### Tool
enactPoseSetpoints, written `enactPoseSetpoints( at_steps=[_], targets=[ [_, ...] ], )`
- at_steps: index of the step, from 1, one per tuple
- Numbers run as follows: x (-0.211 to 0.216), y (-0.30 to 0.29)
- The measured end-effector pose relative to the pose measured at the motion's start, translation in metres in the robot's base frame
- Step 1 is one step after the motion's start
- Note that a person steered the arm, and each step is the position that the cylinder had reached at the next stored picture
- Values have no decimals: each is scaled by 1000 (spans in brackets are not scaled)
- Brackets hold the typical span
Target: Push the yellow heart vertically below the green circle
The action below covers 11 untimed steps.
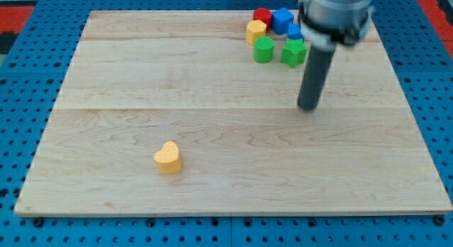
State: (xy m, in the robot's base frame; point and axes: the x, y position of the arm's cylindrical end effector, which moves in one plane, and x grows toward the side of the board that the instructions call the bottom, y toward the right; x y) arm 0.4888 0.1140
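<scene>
The yellow heart [168,158] lies alone on the wooden board toward the view's bottom, left of centre. The green circle [264,49] stands in a cluster of blocks near the view's top, right of centre. My tip [308,107] rests on the board below and to the right of that cluster, well apart from the green circle and far to the right of and above the yellow heart. It touches no block.
The cluster also holds a yellow block [256,30], a red block [263,16], a blue cube [282,20], a second blue block [295,32] partly hidden by the arm, and a green star-like block [293,53]. The board [106,77] sits on a blue pegboard surface.
</scene>
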Motion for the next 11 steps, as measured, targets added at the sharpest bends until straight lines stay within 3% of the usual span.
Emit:
enactPoseSetpoints(
  at_steps=[1, 2, 3, 5, 6, 7, 8, 9, 11],
  targets=[
    [81, -62],
    [101, -136],
    [79, -169],
    [69, -146],
    [89, -196],
    [64, -241],
    [10, -188],
    [-15, -151],
    [53, -206]
  ],
)
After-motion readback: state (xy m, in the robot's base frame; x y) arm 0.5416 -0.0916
